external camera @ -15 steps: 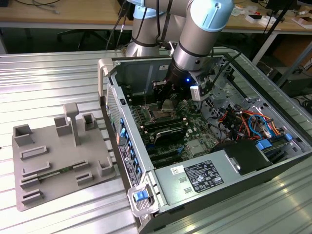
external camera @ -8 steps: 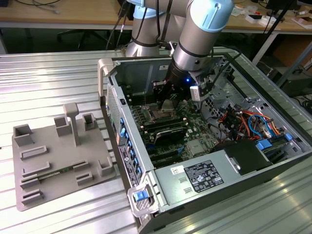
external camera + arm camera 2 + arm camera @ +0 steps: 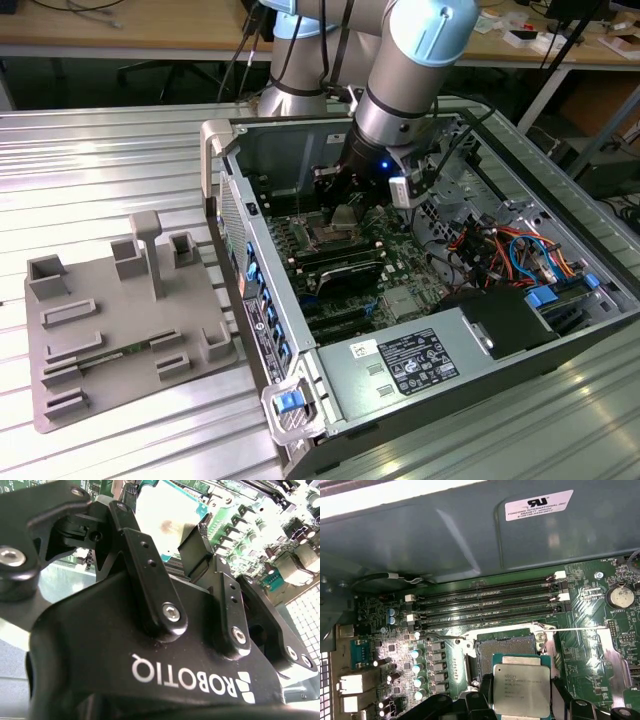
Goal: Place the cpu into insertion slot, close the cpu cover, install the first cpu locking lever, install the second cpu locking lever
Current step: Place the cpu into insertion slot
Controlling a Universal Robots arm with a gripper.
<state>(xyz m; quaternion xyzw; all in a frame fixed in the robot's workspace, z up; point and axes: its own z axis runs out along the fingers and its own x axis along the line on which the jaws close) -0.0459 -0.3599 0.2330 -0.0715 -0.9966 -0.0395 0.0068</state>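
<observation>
Clamping the cpu (image 3: pixel 521 687) by opposite edges, the claw (image 3: pixel 520 702) is seen closed over the insertion slot (image 3: pixel 504 650); in the exterior view a grey fixture (image 3: pixel 110 330) is found at the case's (image 3: pixel 268 335) nine o'clock.

Black fingers (image 3: pixel 485 694) pinch cpu (image 3: pixel 521 690) by two edges, just over bare insertion slot (image 3: pixel 505 649); memory slots (image 3: pixel 490 605) nearby.

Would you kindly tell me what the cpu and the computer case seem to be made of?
The cpu: matte silvery metal lid, dully reflective, on a green board-like base. The computer case: likely sheet metal, grey and satin, with thin folded edges.
</observation>
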